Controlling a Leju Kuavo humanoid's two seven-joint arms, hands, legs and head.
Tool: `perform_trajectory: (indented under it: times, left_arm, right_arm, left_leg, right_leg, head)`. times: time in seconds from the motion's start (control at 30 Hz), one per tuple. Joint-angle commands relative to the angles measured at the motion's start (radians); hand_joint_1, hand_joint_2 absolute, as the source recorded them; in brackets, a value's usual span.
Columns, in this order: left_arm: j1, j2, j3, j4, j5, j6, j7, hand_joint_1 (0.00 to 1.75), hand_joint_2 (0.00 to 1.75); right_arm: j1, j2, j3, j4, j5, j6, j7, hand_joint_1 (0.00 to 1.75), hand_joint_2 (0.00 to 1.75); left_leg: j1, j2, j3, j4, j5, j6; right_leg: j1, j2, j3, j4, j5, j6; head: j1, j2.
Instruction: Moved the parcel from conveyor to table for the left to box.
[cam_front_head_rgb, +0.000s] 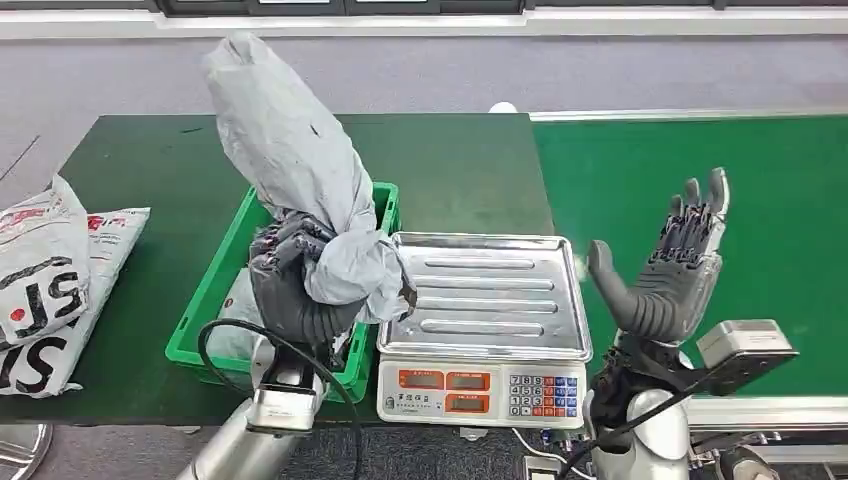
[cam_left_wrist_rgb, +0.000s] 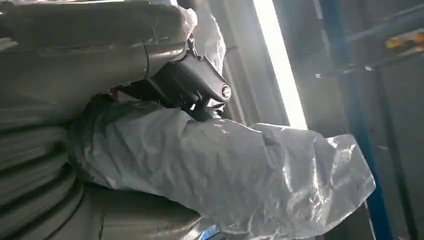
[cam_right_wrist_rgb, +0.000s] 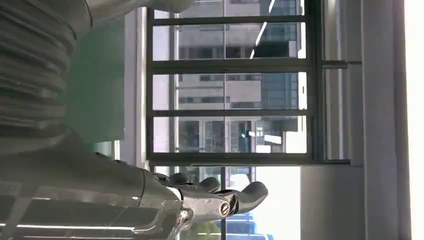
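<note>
My left hand (cam_front_head_rgb: 292, 285) grips a grey plastic parcel (cam_front_head_rgb: 295, 170) by its lower end and holds it upright above the green box (cam_front_head_rgb: 212, 290). In the left wrist view the crinkled grey parcel (cam_left_wrist_rgb: 235, 175) runs across the hand (cam_left_wrist_rgb: 100, 65), whose dark fingers (cam_left_wrist_rgb: 192, 85) wrap it. My right hand (cam_front_head_rgb: 668, 270) is raised beside the scale, fingers spread and pointing up, holding nothing. The right hand (cam_right_wrist_rgb: 150, 195) appears with its fingers (cam_right_wrist_rgb: 240, 195) apart and nothing between them in the right wrist view.
A steel-topped scale (cam_front_head_rgb: 485, 300) with a keypad sits at the front middle. The green conveyor (cam_front_head_rgb: 700, 180) runs on the right. Another parcel (cam_front_head_rgb: 235, 335) lies inside the green box. White printed parcels (cam_front_head_rgb: 50, 280) lie at the table's left edge.
</note>
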Motion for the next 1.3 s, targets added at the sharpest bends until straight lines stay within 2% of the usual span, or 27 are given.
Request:
perform_trajectory:
  times: [0.03, 0.37, 0.47, 0.5, 0.53, 0.57, 0.63, 0.77, 0.97, 1.3]
  left_arm:
    - [0.014, 0.003, 0.310, 0.222, -0.191, -0.223, 0.010, 1.75, 1.75]
    - [0.023, -0.012, 0.317, 0.207, -0.205, -0.232, 0.005, 1.75, 1.75]
    - [0.019, 0.018, 0.361, 0.279, -0.294, -0.316, 0.167, 1.75, 1.75]
    - [0.016, 0.034, 0.380, 0.327, -0.302, -0.404, 0.235, 1.75, 1.75]
    - [0.009, 0.041, 0.405, 0.379, -0.310, -0.434, 0.265, 1.75, 1.75]
    - [-0.003, 0.052, 0.435, 0.457, -0.331, -0.489, 0.347, 1.75, 1.75]
    - [-0.013, 0.054, 0.485, 0.552, -0.338, -0.540, 0.373, 1.75, 1.75]
    - [-0.027, 0.067, 0.484, 0.606, -0.473, -0.543, 0.484, 1.75, 1.75]
    - [-0.029, 0.062, 0.488, 0.599, -0.479, -0.547, 0.490, 1.75, 1.75]
    - [-0.029, 0.065, 0.482, 0.598, -0.501, -0.543, 0.514, 1.75, 1.75]
  right_arm:
    - [0.045, -0.047, -0.017, 0.018, -0.003, -0.018, -0.014, 0.00, 1.75]
    - [0.038, -0.045, -0.016, 0.022, -0.003, -0.020, -0.014, 0.00, 1.75]
    - [0.056, -0.045, -0.028, 0.013, -0.002, -0.015, -0.014, 0.00, 1.75]
    - [0.066, -0.043, -0.034, 0.009, 0.001, -0.003, -0.016, 0.00, 1.75]
    - [0.073, -0.040, -0.041, 0.006, 0.004, 0.006, -0.018, 0.00, 1.75]
    - [0.074, -0.039, -0.047, 0.008, 0.010, 0.019, -0.019, 0.00, 1.75]
    - [0.068, -0.030, -0.058, 0.016, 0.021, 0.031, -0.018, 0.00, 1.75]
    - [0.068, -0.022, -0.072, -0.001, 0.031, 0.040, 0.001, 0.00, 1.75]
    - [0.069, -0.020, -0.072, -0.005, 0.033, 0.042, 0.003, 0.00, 1.75]
    - [0.069, -0.018, -0.073, -0.004, 0.034, 0.042, 0.003, 0.00, 1.75]
  left_leg:
    - [0.000, 0.002, 0.003, -0.002, 0.000, 0.000]
    - [0.001, 0.002, 0.002, -0.002, 0.000, 0.000]
    - [0.001, 0.003, 0.002, -0.002, 0.000, 0.000]
    - [0.001, 0.003, 0.002, -0.002, 0.000, 0.000]
    - [0.000, 0.003, 0.003, -0.002, 0.000, 0.000]
    - [0.001, 0.003, 0.004, -0.004, 0.001, -0.001]
    - [0.000, 0.004, 0.005, -0.004, 0.001, -0.001]
    - [0.001, 0.004, 0.002, -0.002, 0.000, -0.001]
    - [0.001, 0.001, 0.003, -0.002, 0.001, -0.001]
    - [0.001, 0.003, 0.004, -0.003, 0.004, -0.003]
  right_leg:
    - [0.001, 0.001, 0.003, -0.002, 0.001, -0.001]
    - [0.001, 0.001, 0.001, -0.004, 0.001, -0.001]
    - [0.001, 0.002, 0.001, -0.003, 0.001, -0.001]
    - [0.001, 0.002, 0.000, -0.002, 0.000, -0.001]
    - [0.000, 0.002, 0.001, -0.002, 0.000, -0.001]
    - [0.001, 0.003, 0.002, -0.004, 0.001, -0.001]
    - [0.001, 0.003, 0.002, -0.004, 0.001, -0.001]
    - [0.001, 0.003, -0.001, -0.002, 0.001, -0.002]
    - [0.002, 0.000, 0.002, -0.002, 0.000, -0.002]
    - [0.002, 0.000, 0.002, -0.002, 0.003, -0.004]
  head:
    - [0.000, 0.000]
    - [0.000, 0.000]
    - [0.000, 0.000]
    - [0.000, 0.000]
    - [0.000, 0.000]
    - [0.000, 0.000]
    - [0.000, 0.000]
    - [0.000, 0.000]
    - [0.000, 0.000]
    - [0.000, 0.000]
